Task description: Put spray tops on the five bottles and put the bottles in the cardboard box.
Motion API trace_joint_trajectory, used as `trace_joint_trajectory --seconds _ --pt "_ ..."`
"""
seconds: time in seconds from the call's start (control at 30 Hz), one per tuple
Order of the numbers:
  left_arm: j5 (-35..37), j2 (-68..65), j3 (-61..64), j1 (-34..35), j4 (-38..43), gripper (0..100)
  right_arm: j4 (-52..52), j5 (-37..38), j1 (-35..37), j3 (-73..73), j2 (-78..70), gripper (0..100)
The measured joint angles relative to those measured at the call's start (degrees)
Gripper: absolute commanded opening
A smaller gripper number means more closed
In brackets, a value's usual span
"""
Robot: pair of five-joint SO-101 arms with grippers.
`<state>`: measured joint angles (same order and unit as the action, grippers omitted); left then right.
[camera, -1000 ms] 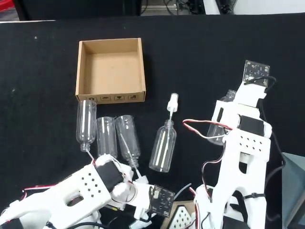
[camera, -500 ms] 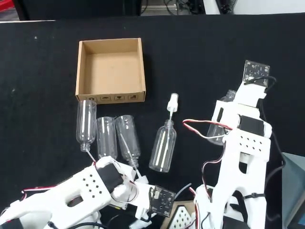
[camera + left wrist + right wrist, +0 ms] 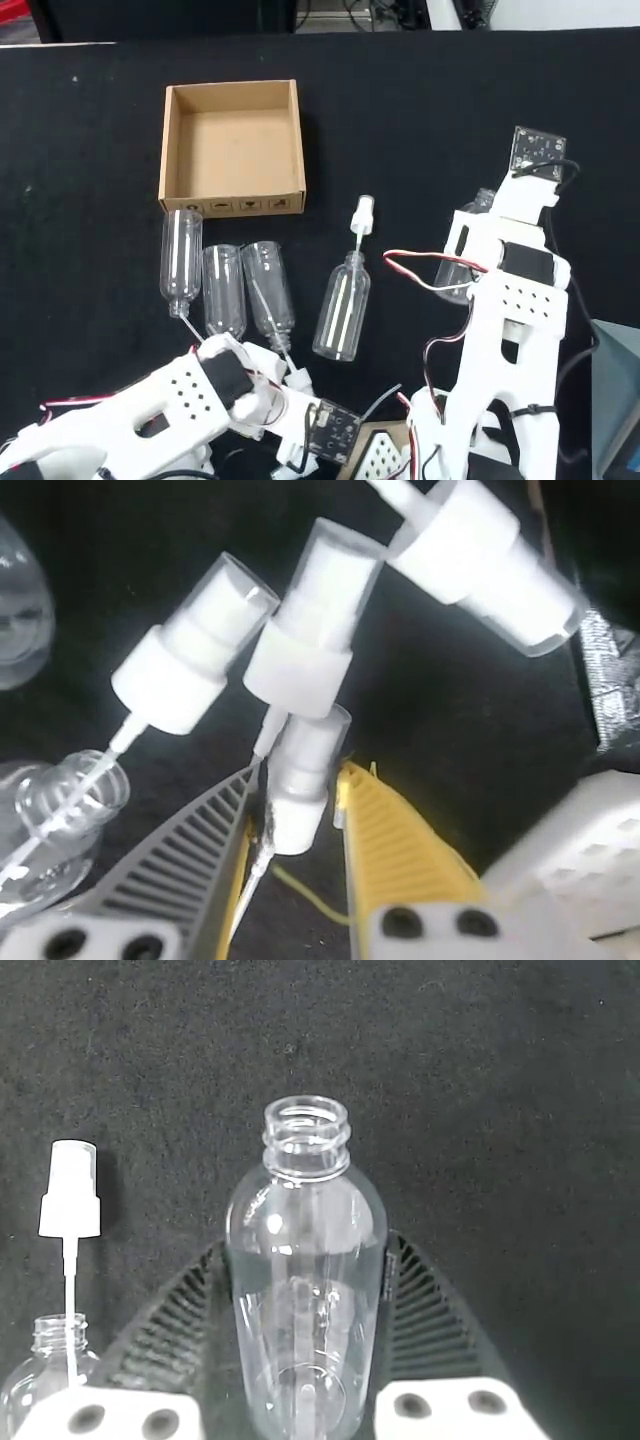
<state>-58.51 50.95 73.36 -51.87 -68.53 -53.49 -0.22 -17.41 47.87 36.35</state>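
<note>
The open cardboard box [image 3: 232, 145] sits at the back left. Three clear bottles [image 3: 223, 288] lie side by side in front of it. A fourth bottle [image 3: 342, 305] lies to their right, with a spray top [image 3: 362, 215] resting loosely above its neck on its tube. My right gripper [image 3: 305, 1290] is shut on a topless clear bottle [image 3: 305, 1250], partly hidden under the arm in the high view [image 3: 481, 200]. At the near edge, my left gripper [image 3: 298, 780] is part open around a spray top [image 3: 300, 785], with three more spray tops [image 3: 195, 660] just beyond it.
The grey fingertip [image 3: 215, 830] lies close to the neck of a lying bottle [image 3: 70, 795]. A grey block [image 3: 615, 400] stands at the right edge. The black table [image 3: 420, 110] stretches behind the arms.
The left arm has moved slightly down toward the table top. The right arm and its bottle have stayed still.
</note>
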Motion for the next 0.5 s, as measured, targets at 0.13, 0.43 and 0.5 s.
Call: trace_joint_trajectory --seconds 0.13,0.43,0.5 --pt "-0.26 0.09 1.93 -0.09 2.20 11 0.00 0.00 0.00 0.00 0.00 6.4" --pt "-0.35 0.09 2.11 -0.44 2.37 19 0.00 0.00 0.00 0.00 0.00 6.4" --pt "-0.26 0.09 2.20 -0.44 2.55 23 0.00 0.00 0.00 0.00 0.00 6.4"
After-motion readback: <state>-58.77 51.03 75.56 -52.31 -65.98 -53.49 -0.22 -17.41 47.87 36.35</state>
